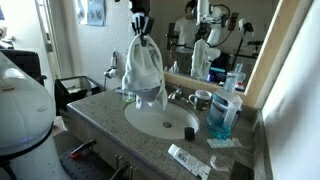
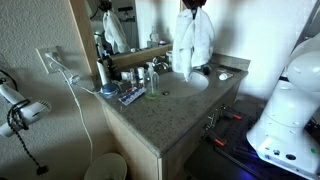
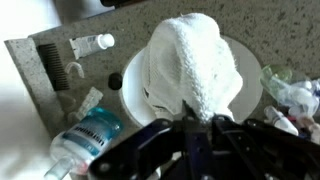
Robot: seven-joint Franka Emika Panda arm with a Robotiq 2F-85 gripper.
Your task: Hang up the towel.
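Note:
A white towel [image 1: 142, 68] hangs from my gripper [image 1: 142, 28] high above the round white sink [image 1: 160, 122]. The gripper is shut on the towel's top. In an exterior view the towel [image 2: 193, 42] hangs over the sink [image 2: 192, 83] at the far end of the counter, under the gripper [image 2: 194, 6]. In the wrist view the towel [image 3: 195, 65] drapes down from the jaws [image 3: 199, 118] and covers most of the sink [image 3: 134, 95]. No hook or towel rail shows.
A granite counter [image 1: 100, 115] holds a faucet [image 1: 176, 95], a mug [image 1: 202, 99], a blue mouthwash bottle [image 1: 223, 115] and a toothpaste tube [image 1: 186, 158]. A large mirror [image 1: 200, 30] stands behind. A hair dryer [image 2: 18, 108] hangs on the wall. The mouthwash bottle [image 3: 85, 135] and tube [image 3: 92, 43] show in the wrist view.

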